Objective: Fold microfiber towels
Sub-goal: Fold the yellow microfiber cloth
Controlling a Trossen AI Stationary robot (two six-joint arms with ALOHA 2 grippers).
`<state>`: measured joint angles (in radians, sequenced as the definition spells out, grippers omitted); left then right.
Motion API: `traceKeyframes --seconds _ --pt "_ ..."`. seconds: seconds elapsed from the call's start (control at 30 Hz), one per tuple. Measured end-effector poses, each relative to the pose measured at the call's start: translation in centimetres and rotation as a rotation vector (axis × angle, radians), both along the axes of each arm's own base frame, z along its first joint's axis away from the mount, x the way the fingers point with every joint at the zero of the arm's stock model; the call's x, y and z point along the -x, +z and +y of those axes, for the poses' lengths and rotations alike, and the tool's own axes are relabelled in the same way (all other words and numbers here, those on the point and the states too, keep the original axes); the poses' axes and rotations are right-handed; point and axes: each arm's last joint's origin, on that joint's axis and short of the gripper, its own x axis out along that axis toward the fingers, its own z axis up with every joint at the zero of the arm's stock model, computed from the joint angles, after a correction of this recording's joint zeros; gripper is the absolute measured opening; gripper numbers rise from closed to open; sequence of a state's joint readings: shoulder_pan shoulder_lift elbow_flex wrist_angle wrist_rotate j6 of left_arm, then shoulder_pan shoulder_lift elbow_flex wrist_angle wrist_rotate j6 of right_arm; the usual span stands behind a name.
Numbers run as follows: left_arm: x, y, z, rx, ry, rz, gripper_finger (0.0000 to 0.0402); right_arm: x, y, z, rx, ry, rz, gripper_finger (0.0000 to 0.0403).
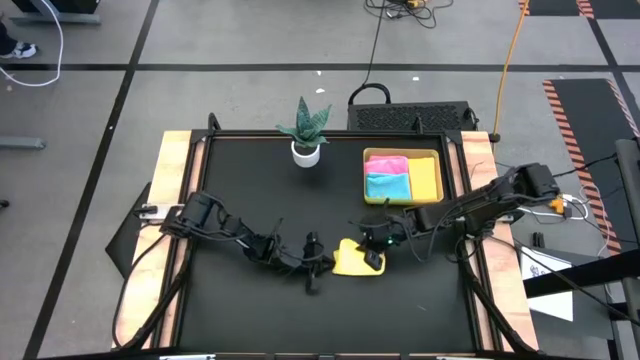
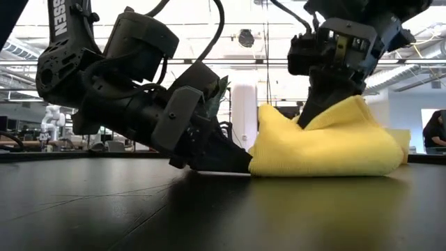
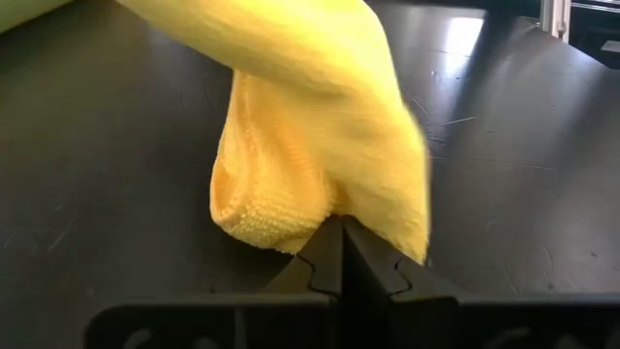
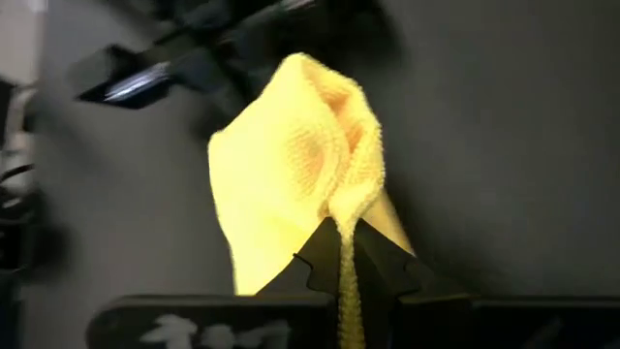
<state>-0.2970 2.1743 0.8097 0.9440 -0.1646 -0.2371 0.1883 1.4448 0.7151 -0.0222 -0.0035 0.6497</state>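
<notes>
Near the worktop's point(image 1: 250, 320) middle, left gripper point(image 1: 325, 263) and right gripper point(image 1: 374, 258) each pinch the yellow towel point(image 1: 352, 262), hiding much of it; its far side is unseen.

towel point(image 3: 320, 145): 12 o'clock part cut off by the left wrist view's edge
left arm point(image 2: 125, 90): its top is cropped in the low view
tray point(image 1: 432, 178): cloths cover its floor
person point(image 2: 433, 132): half cut off at 3 o'clock
</notes>
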Motion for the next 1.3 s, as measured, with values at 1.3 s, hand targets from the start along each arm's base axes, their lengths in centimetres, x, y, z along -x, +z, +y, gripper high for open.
traceKeyframes --seconds 1.3 --pt "0.0 2.5 0.2 -0.024 0.079 -0.015 0.0012 -1.0 -1.6 2.6 -0.118 0.178 -0.071 0.0004"
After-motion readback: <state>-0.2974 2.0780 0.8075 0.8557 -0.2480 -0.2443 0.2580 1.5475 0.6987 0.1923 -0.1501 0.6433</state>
